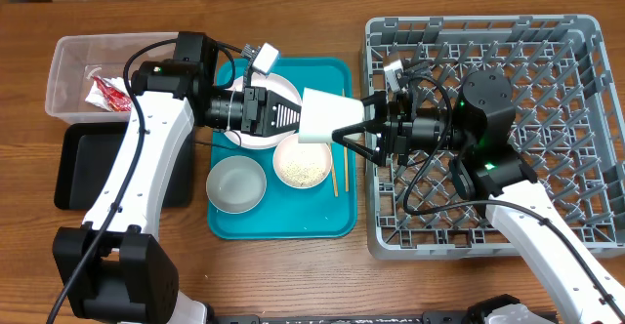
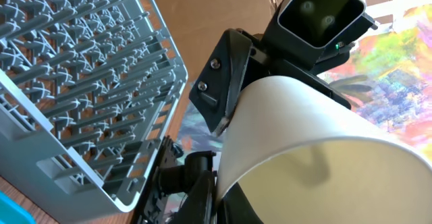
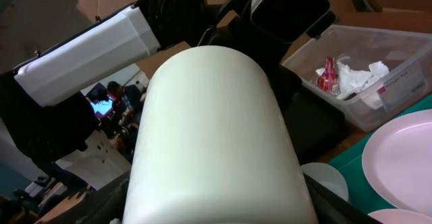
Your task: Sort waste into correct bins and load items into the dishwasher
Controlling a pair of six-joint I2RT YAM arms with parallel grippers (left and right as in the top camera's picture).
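The small white cup (image 1: 324,116) hangs on its side above the teal tray (image 1: 337,222), between both grippers. My left gripper (image 1: 293,116) is shut on its rim, one finger inside and one outside (image 2: 297,197). My right gripper (image 1: 344,132) is part open, with a finger on either side of the cup's base end (image 3: 216,204). The cup fills part of the left wrist view (image 2: 304,136) and the right wrist view (image 3: 216,143). On the tray are the white plate (image 1: 278,85), a bowl of rice (image 1: 303,163), an empty bowl (image 1: 235,184) and the chopsticks (image 1: 339,173).
The grey dish rack (image 1: 547,60) stands right of the tray, holding no dishes. The clear tub (image 1: 73,56) at the far left holds the red wrapper (image 1: 107,93) and the white napkin (image 3: 354,75). The black tray (image 1: 83,168) lies in front of it.
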